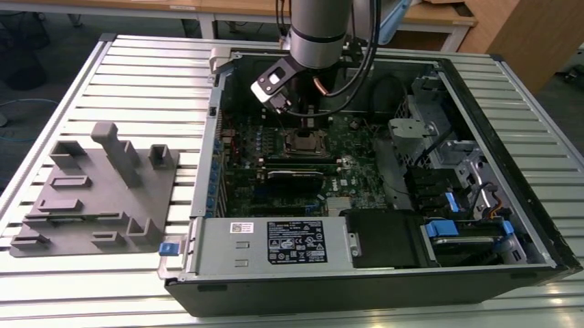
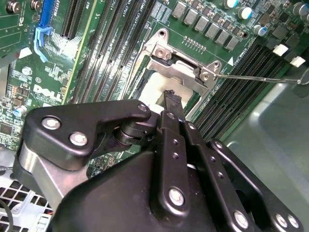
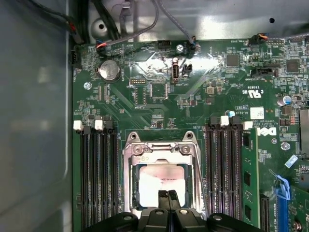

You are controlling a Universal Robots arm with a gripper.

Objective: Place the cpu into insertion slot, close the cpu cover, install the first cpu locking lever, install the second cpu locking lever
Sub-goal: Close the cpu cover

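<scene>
Fingertips of the one end effector meet, gripping nothing, over one cpu framed by one closed cpu cover; two memory-slot banks flank it.

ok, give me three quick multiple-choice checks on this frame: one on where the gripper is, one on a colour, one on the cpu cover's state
1. Where is the gripper?
A. over the grey fixture beside the case
B. over the cpu
C. over the drive bays

2. What colour is the circuit board?
A. red
B. blue
C. green

3. How does the cpu cover sit?
A. standing upright
B. down flat around the cpu
C. lying outside the case

Answers:
1 B: in both wrist views it sits right above the cpu.
2 C: the board is green all around the cover.
3 B: the frame lies flat and the cpu shows through its window.
</scene>
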